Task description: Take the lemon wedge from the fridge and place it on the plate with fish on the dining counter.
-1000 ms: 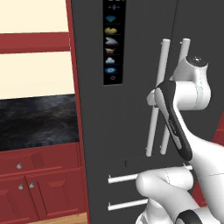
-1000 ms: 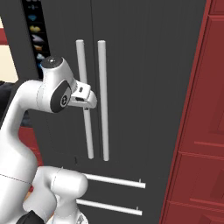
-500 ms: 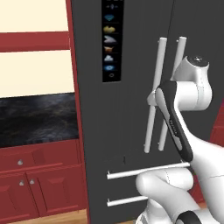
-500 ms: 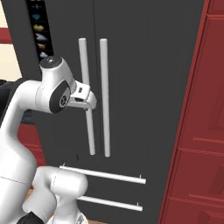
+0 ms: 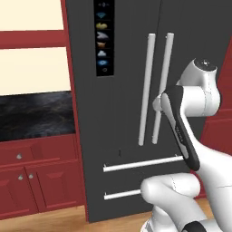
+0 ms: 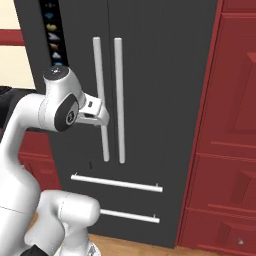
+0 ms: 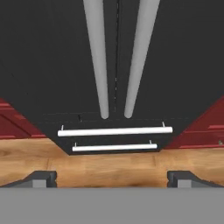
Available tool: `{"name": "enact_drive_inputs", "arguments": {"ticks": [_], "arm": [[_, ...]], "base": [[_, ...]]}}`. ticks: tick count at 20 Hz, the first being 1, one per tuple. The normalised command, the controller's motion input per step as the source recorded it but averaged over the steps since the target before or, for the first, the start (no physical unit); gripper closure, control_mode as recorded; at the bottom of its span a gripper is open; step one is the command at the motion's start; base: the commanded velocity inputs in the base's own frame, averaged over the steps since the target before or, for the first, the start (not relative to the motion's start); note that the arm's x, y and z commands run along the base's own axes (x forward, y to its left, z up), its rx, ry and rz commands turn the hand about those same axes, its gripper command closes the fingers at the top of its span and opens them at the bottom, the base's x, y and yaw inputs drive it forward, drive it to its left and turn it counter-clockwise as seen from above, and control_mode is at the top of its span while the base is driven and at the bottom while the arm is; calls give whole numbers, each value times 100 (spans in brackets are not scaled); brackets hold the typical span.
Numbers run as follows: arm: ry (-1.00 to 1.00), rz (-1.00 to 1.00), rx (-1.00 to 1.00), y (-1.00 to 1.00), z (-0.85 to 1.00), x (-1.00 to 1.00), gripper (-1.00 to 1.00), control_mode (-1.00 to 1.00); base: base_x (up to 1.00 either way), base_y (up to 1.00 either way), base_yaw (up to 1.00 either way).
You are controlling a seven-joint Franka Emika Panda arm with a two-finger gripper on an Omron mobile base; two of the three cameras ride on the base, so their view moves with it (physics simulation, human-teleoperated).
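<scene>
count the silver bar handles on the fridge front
4: two long upright handles, left door handle and right door handle, side by side at the fridge centre seam, then upper drawer handle and lower drawer handle below.

Red cabinets [image 5: 31, 181] w/ black countertop [image 5: 36, 115], wood floor [image 7: 109, 166].

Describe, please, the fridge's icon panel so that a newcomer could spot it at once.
Start at the tall dark-grey double-door fridge between the red cabinets. On its left door, left of the two long silver bar handles, runs a narrow black vertical strip, the icon panel. It alone carries a column of small coloured pictures.
</scene>
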Motion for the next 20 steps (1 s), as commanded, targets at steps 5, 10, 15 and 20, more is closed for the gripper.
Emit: {"name": "enact_drive_inputs", "arguments": {"ticks": [5,10,15,20], "arm": [[0,0,0,0,0,0,-100,100],[0,0,0,0,0,0,-100,100],[0,0,0,0,0,0,-100,100],[-5,0,0,0,0,-13,-100,-100]], "base": [[-39,-5,0],[-40,0,0],[-37,0,0],[-2,0,0]]}}
